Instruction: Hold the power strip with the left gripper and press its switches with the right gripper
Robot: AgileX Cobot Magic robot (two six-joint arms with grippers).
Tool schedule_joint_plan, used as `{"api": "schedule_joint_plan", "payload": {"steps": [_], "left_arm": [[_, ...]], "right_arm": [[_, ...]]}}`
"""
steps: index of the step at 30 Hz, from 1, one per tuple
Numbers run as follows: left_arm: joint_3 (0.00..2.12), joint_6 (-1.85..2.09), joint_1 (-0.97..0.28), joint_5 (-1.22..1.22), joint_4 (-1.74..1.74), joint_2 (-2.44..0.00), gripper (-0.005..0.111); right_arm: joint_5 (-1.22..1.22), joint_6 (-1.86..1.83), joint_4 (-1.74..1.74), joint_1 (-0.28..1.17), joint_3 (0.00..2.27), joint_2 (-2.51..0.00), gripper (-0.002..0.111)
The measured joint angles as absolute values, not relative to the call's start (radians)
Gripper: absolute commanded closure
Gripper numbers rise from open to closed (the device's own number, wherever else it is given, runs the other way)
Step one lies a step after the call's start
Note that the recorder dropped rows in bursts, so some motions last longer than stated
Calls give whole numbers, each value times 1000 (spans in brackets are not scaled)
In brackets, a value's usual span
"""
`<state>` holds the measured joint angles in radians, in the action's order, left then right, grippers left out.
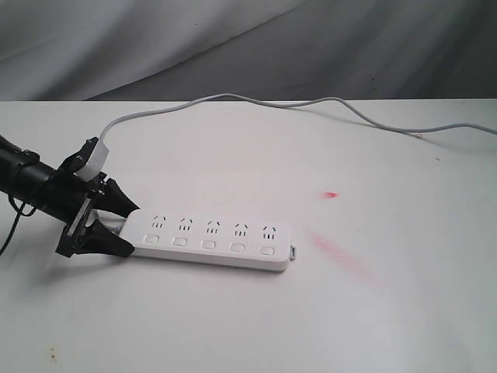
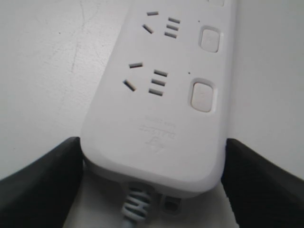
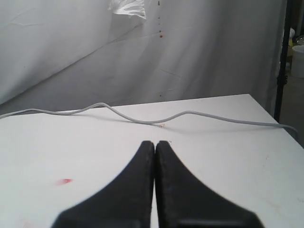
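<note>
The white power strip (image 1: 210,233) lies flat on the table, its five sockets above a row of five switches (image 1: 208,244). My left gripper (image 1: 130,228) straddles the strip's cord end, one black finger against each long side. In the left wrist view the fingers (image 2: 52,180) press both edges of the power strip (image 2: 161,109), with two switches (image 2: 202,95) and the cord's strain relief (image 2: 135,202) showing. My right gripper (image 3: 155,142) is shut with nothing in it, low over bare table and far from the strip; the exterior view does not show it.
The grey-white cord (image 1: 233,97) loops from the strip's left end across the back of the table to the right edge; the cord (image 3: 190,114) also runs across the right wrist view. Red smears (image 1: 342,252) mark the table right of the strip. A grey cloth hangs behind.
</note>
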<state>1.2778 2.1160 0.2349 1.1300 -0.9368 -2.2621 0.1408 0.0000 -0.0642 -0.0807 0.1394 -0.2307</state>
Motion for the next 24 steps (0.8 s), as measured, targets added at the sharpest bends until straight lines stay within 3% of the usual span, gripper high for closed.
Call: {"api": "schedule_joint_plan", "payload": {"steps": [12,24], "left_arm": [[1278,2116,235,1130,-937,-2262,44],[1278,2116,235,1130,-937,-2262,44]], "right_arm": [[148,10,-64,-81,6,-69,108],[333,10,-62,-81,4,-6,108]]}}
